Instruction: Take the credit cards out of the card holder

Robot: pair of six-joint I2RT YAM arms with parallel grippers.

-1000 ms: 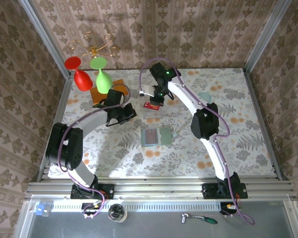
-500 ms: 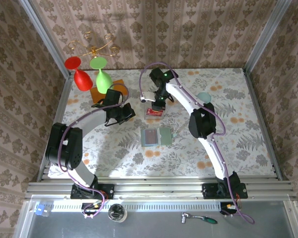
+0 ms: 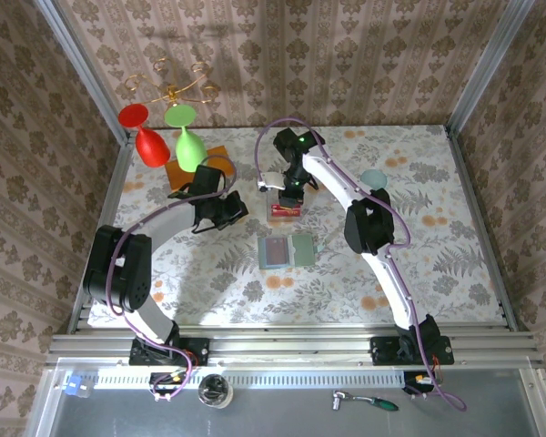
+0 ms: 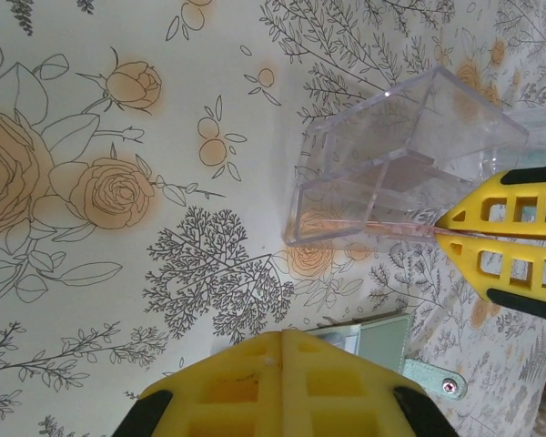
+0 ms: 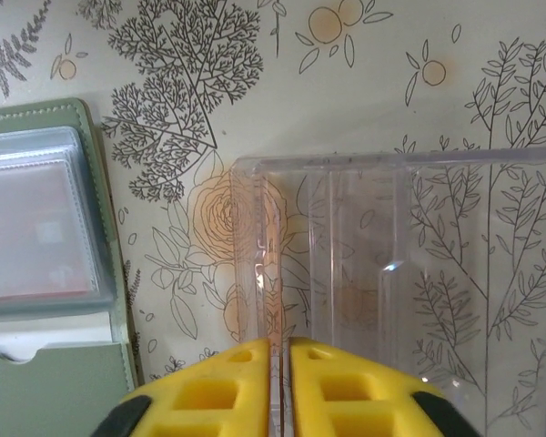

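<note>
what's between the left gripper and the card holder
Nothing visible: bare tablecloth from the left gripper to the open card holder. The clear box, where the right gripper holds a red card, sits aside.

R pincer (image 3: 288, 201), red card (image 3: 287, 211) nearer wallet (image 3: 288, 250)

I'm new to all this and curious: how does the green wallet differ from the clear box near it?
The wallet is opaque sage green; the box is see-through. The wallet lies flat and open; the box stands up with walls. Both rest on the flowered table.
</note>
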